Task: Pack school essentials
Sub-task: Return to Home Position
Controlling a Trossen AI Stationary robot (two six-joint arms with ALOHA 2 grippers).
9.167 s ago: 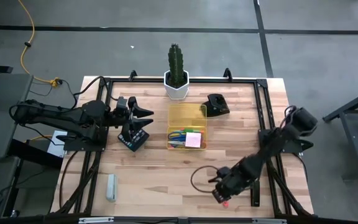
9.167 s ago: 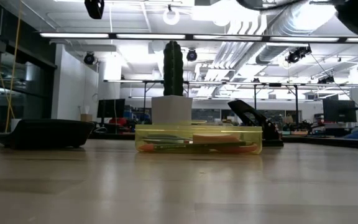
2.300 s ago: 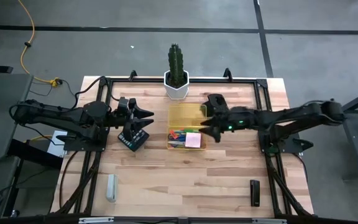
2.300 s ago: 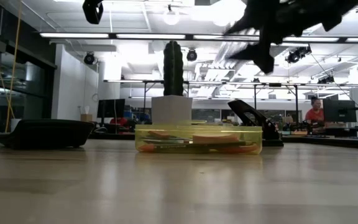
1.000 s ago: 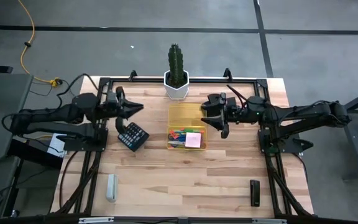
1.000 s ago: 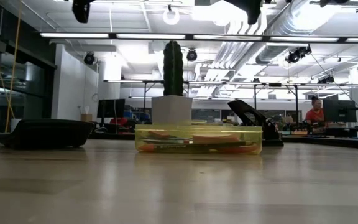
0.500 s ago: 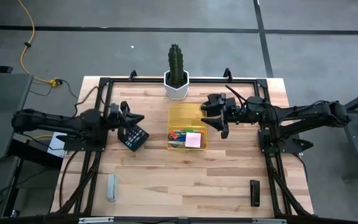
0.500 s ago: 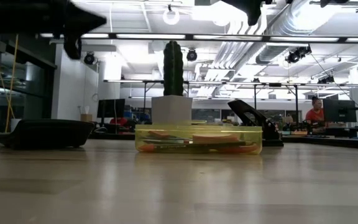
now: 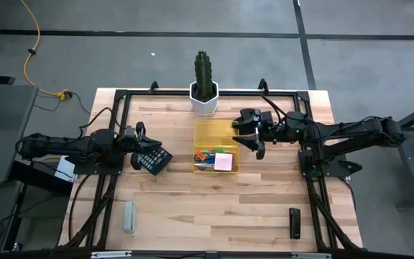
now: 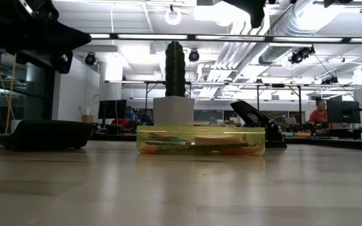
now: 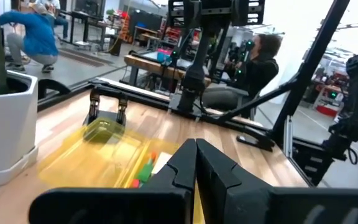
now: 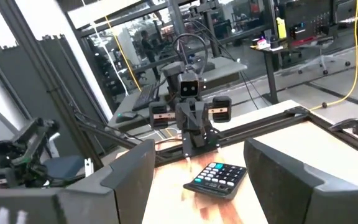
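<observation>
Hovering beside yellow box (image 9: 215,128) | right gripper (image 9: 251,135) spread, empty | left gripper (image 11: 196,151) closed, seemingly empty

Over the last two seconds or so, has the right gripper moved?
Yes. In the low view the right gripper, open, has moved up.
</observation>
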